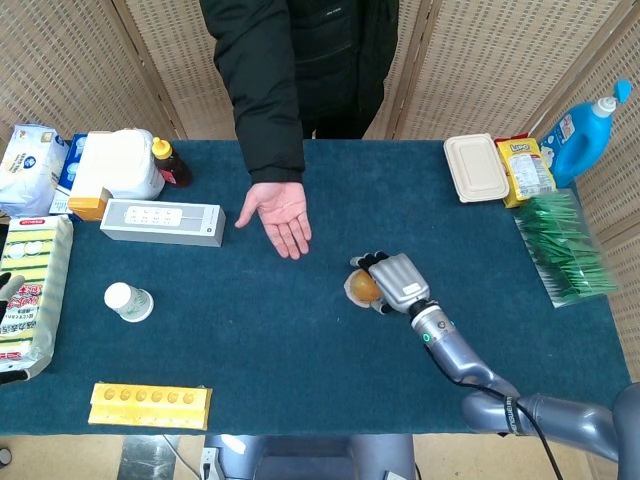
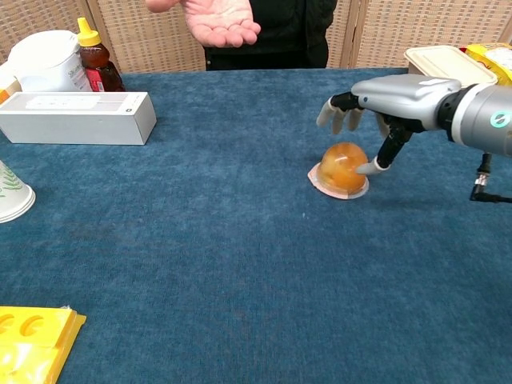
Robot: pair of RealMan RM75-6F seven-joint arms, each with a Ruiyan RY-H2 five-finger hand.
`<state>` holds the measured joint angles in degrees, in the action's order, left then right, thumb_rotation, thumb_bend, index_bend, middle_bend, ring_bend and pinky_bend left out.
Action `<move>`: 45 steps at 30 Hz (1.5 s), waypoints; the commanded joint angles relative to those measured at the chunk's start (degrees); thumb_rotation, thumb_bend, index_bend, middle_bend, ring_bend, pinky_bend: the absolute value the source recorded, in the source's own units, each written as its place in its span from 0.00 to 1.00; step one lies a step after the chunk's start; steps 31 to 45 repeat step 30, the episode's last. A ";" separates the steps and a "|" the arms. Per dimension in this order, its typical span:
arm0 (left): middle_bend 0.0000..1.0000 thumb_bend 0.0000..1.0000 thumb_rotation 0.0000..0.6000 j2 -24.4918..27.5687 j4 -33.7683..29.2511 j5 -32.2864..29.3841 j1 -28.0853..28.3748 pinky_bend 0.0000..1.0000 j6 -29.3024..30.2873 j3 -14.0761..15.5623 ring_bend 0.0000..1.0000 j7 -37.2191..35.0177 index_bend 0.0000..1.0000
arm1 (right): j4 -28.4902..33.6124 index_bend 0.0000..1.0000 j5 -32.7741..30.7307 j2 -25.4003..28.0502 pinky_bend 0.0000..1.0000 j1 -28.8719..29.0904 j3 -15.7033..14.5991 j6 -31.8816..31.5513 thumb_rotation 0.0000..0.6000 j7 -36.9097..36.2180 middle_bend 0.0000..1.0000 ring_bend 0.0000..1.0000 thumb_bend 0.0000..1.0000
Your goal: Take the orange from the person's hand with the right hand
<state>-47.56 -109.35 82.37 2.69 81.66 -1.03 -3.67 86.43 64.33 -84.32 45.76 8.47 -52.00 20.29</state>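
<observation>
Orange (image 2: 342, 166) w/ clear wrap is sitting on the blue table (image 2: 240, 272), near centre-right. Right hand (image 2: 384, 104) is hovering just over it, fingers apart, thumb tip touching its side, not gripping. Person's hand (image 1: 280, 215) is lying open, palm up, well apart.
</observation>
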 commanded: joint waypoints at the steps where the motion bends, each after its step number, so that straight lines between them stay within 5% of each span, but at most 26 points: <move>1: 0.00 0.09 1.00 0.02 -0.02 0.28 0.03 0.04 -0.09 0.16 0.00 -0.01 0.00 | 1.97 0.18 1.64 2.01 0.51 -1.39 -0.55 -1.64 1.00 -1.20 0.25 0.27 0.28; 11: 0.00 0.09 1.00 0.09 0.10 3.08 -0.13 0.04 0.29 1.21 0.00 -0.33 0.00 | 8.75 0.18 13.19 14.44 0.47 -10.82 -5.69 -13.27 1.00 -7.43 0.25 0.26 0.25; 17: 0.00 0.09 1.00 -0.01 0.22 5.02 -1.16 0.04 2.30 1.89 0.00 -0.54 0.00 | 9.65 0.07 20.28 23.45 0.27 -18.88 -9.66 -22.21 1.00 -18.23 0.11 0.10 0.09; 22: 0.00 0.09 1.00 -0.45 0.20 6.07 -1.78 0.04 3.42 2.32 0.00 0.14 0.00 | 6.13 0.02 25.45 23.23 0.19 -26.36 -10.79 -34.56 1.00 -22.65 0.06 0.04 0.05; 29: 0.00 0.09 1.00 -1.33 0.03 6.62 -2.33 0.04 4.20 2.72 0.00 2.22 0.00 | 3.31 0.00 29.16 21.83 0.10 -33.65 -12.84 -42.76 1.00 -22.91 0.00 0.00 0.00; 45: 0.00 0.09 1.00 -1.41 -0.01 6.70 -2.35 0.04 4.26 2.75 0.00 2.47 0.00 | 2.91 0.00 29.40 21.47 0.10 -34.16 -12.76 -43.32 1.00 -22.78 0.00 0.00 0.00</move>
